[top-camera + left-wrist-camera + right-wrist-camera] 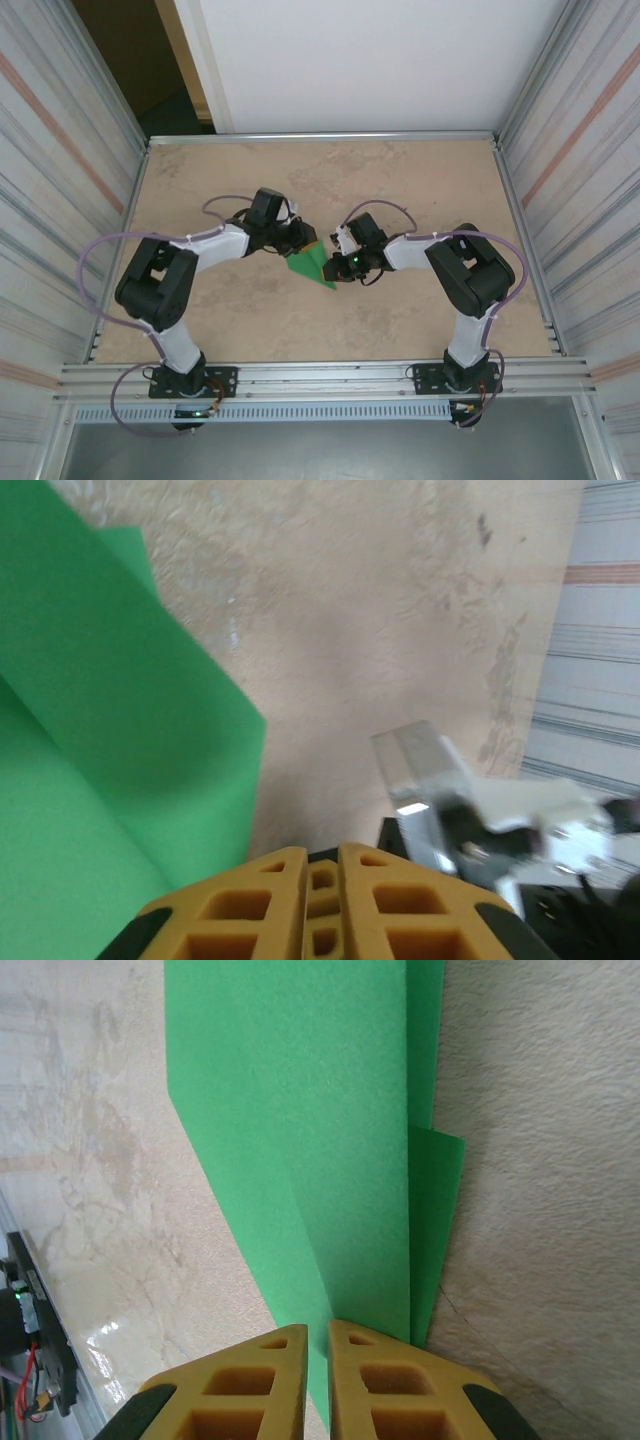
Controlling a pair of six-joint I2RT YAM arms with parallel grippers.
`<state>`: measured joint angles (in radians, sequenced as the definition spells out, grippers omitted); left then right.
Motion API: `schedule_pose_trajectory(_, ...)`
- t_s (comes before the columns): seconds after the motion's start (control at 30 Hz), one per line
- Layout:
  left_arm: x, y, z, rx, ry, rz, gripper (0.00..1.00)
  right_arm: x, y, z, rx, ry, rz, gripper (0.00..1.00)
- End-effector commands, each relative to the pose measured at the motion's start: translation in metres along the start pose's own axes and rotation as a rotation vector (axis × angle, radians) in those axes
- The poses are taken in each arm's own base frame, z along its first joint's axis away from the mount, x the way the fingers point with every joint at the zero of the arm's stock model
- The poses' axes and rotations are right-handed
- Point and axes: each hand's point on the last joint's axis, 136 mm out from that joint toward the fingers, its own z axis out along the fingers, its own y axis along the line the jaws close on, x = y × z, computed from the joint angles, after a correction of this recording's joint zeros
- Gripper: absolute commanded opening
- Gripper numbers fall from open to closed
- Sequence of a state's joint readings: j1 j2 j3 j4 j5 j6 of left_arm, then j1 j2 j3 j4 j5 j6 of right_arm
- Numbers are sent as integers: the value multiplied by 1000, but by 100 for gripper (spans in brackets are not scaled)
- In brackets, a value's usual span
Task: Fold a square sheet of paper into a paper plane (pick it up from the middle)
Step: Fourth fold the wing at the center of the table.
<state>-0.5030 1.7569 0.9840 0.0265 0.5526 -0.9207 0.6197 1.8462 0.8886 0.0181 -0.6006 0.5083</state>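
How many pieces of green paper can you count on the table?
1. The folded green paper lies at the table's middle, between the left gripper and the right gripper. Another could be hidden beneath.

- My fingers (265,1385) are orange-yellow blocks with hollow cells and black corners.
- My arms (215,243) have white links and black joints.
- Lilac cables (82,268) loop alongside.

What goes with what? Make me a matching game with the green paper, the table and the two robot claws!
Things:
1. paper plane
2. table
3. left gripper
4. right gripper

Descriptions:
a. beige and mottled
b. shut on the plane's edge
c. bright green and folded
d. shut, with the plane beside it

Pairs: 1-c, 2-a, 3-d, 4-b
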Motion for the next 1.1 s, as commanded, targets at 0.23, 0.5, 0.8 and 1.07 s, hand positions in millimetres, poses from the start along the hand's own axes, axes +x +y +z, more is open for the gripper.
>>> schedule_pose_trajectory(0.23, 7, 11, 28, -19, 46, -18, 11, 16, -25, 8, 83, 67, 38, 14)
schedule_pose_trajectory(0.5, 6, 42, 27, -104, 18, -81, 8, 18, -26, 8, 90, 72, 41, 14)
schedule_pose_trajectory(0.8, 7, 55, 31, -136, 26, -99, 8, 18, -27, 9, 92, 76, 46, 14)
schedule_pose_trajectory(1.07, 10, 63, 30, -159, 26, -113, 8, 20, -29, 9, 99, 82, 52, 14)
